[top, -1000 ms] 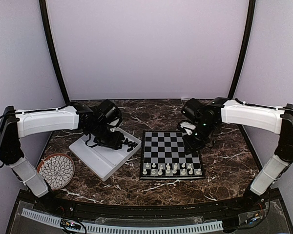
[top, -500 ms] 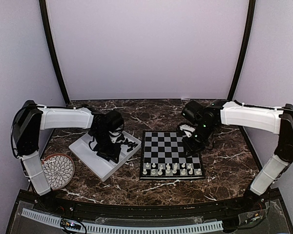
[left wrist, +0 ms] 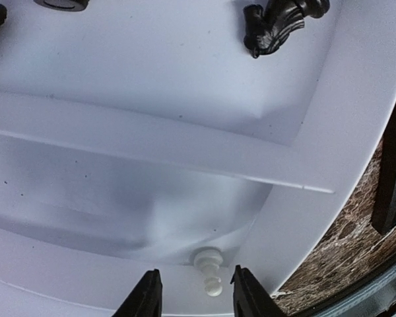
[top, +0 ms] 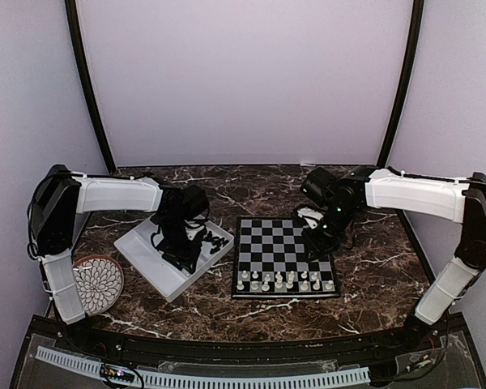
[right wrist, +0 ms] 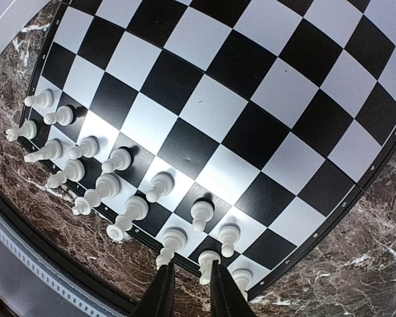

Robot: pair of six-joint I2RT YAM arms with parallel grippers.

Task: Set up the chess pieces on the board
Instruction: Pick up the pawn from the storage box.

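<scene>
The board (top: 283, 251) lies in the middle, with white chess pieces (top: 285, 281) standing in two rows along its near edge; they also show in the right wrist view (right wrist: 119, 191). Black pieces (top: 215, 238) lie in the white divided tray (top: 150, 263). My left gripper (left wrist: 195, 297) is open, low in the tray's empty compartment, with a white pawn (left wrist: 209, 267) lying between its fingertips. A black piece (left wrist: 280, 23) lies in the other compartment. My right gripper (right wrist: 190, 284) hangs above the board's near right corner, jaws only slightly apart, holding nothing.
A round patterned plate (top: 94, 284) sits at the near left. The tray's dividing wall (left wrist: 152, 142) runs across just ahead of my left fingers. Brown marble table (top: 373, 275) surrounds the board.
My left arm has folded in and its gripper has moved down and toward the near side of the tray. The right gripper has barely shifted.
</scene>
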